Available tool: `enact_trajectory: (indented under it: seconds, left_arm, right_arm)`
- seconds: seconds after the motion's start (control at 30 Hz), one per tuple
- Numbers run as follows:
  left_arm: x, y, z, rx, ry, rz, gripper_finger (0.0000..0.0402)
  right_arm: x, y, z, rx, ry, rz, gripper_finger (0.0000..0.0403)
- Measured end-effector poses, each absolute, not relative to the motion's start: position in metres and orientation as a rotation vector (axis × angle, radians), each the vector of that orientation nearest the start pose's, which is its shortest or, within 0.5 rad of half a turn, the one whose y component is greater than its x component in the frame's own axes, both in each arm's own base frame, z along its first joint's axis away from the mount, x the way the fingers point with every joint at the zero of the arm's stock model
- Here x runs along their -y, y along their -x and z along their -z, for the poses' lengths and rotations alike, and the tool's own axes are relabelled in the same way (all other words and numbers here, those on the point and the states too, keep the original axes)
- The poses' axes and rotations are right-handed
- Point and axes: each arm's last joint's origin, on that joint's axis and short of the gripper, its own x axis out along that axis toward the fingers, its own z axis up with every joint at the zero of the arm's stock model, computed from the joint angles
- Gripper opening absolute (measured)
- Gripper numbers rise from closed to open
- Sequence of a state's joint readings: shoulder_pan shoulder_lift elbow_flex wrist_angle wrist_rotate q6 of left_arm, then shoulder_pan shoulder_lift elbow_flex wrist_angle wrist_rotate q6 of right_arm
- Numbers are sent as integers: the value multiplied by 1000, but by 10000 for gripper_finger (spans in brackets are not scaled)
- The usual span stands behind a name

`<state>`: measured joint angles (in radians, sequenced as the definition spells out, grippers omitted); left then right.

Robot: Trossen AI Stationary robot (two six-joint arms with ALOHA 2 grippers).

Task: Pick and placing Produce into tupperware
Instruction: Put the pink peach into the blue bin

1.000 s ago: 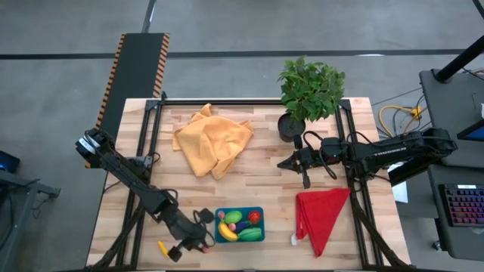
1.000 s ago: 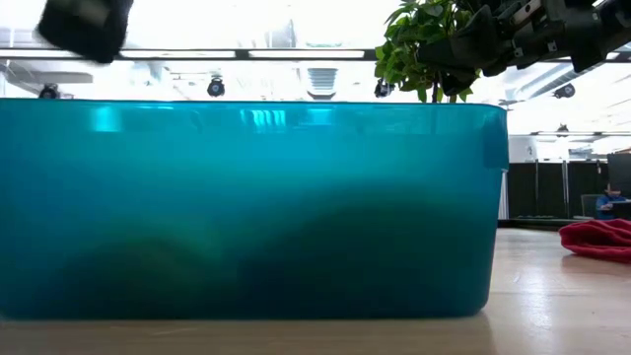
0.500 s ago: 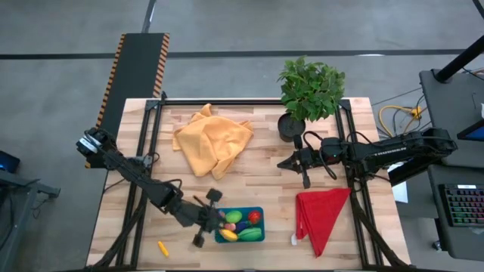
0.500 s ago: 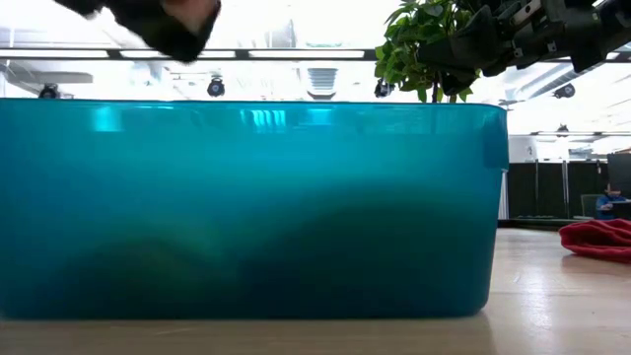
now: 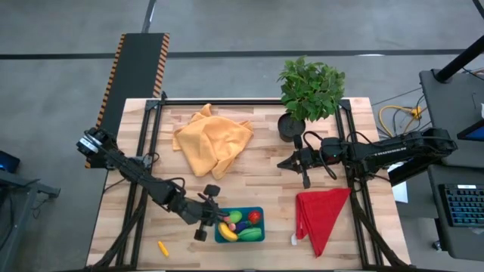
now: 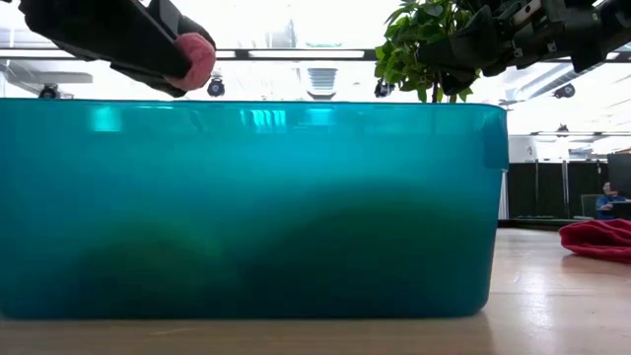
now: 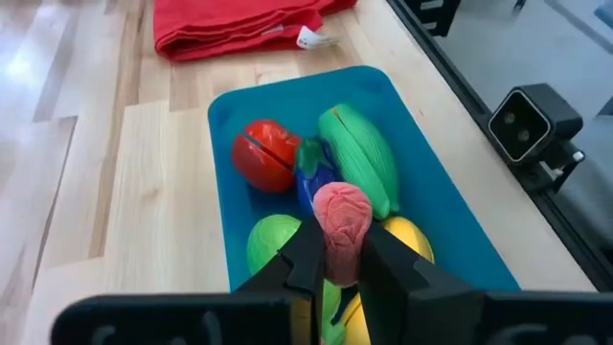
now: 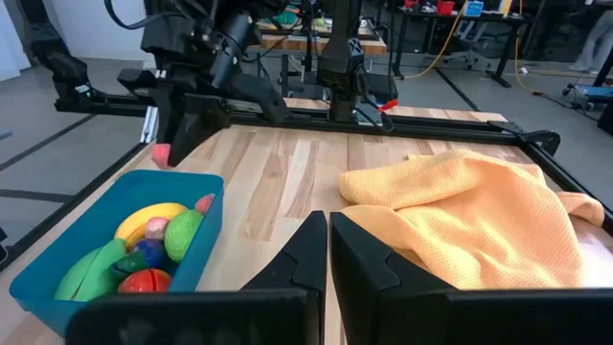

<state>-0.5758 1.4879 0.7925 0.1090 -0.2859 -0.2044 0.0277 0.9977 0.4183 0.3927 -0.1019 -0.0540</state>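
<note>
The left gripper [image 7: 337, 251] hangs over the tupperware [image 7: 450, 192], jaws closed on a pink bit [image 7: 341, 217]; the left wrist view and the low view show this grip. The high view alone shows the carrot [image 5: 162, 247] on the tabletop [image 5: 265, 174]. The right gripper [image 8: 329, 247] waits mid-tabletop, jaws closed and holding nothing.

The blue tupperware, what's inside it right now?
In the tupperware: a red tomato, long green piece, purple eggplant, round green piece, yellow banana. The left claw, holding a pink piece, covers whatever lies beneath.
</note>
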Motion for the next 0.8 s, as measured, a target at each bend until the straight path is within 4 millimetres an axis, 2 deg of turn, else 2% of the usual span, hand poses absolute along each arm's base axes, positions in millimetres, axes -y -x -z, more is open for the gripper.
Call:
enact_trajectory:
  seconds: [0.37, 0.8]
  left_arm:
    - [159, -259, -201, -577, -48, 245, 43]
    - [161, -258, -201, -588, -36, 292, 48]
  right_arm:
    - [-9, -209, -223, -184, 45, -135, 9]
    - [-9, -209, -223, -184, 46, -134, 9]
